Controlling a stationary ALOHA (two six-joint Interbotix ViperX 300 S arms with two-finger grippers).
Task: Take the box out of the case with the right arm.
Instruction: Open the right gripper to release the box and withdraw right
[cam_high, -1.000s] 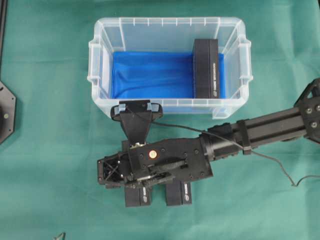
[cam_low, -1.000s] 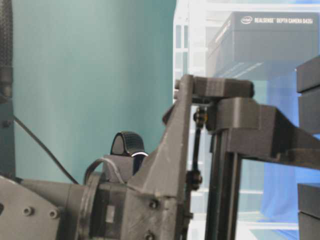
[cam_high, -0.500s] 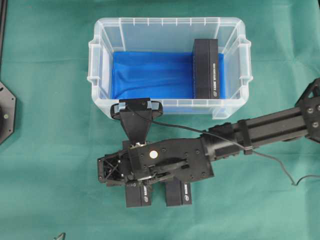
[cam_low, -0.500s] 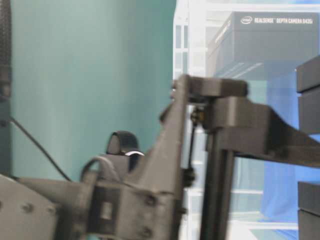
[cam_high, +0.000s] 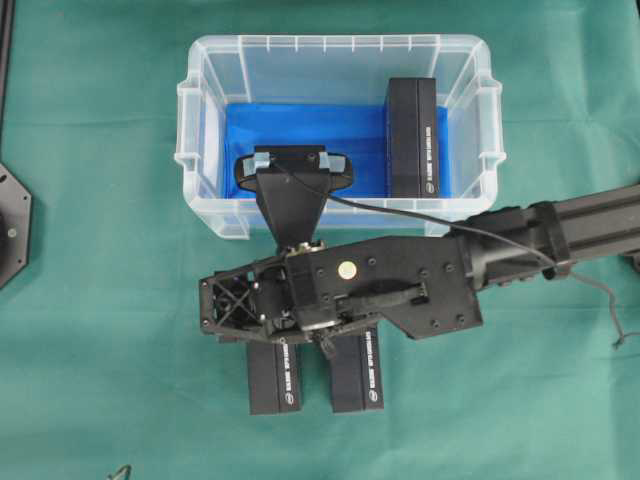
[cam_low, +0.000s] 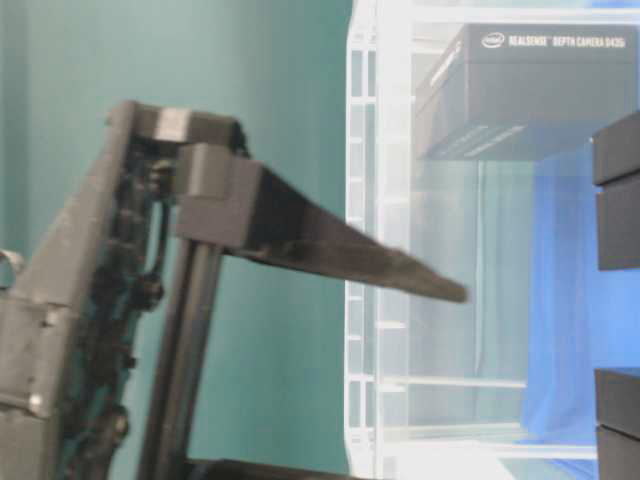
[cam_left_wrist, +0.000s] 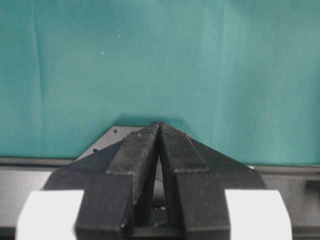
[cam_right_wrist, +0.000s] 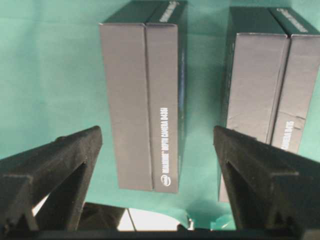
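The clear, ribbed case (cam_high: 200, 120) holds one matte black box (cam_high: 412, 135) at the right end of its blue lining. Two similar boxes (cam_high: 274, 378) lie outside on green cloth (cam_high: 90, 300). The right gripper (cam_right_wrist: 157, 150) gapes wide, empty; the left gripper (cam_left_wrist: 159, 131) is pressed closed.

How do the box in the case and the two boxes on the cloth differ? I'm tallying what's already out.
The box in the case stands on the blue lining at the bin's right end, inside the case; the two boxes on the cloth lie outside, side by side on green cloth. It is clear of any arm; the outside pair is partly covered by the right gripper, open above them. All are black, elongated boxes with white print.
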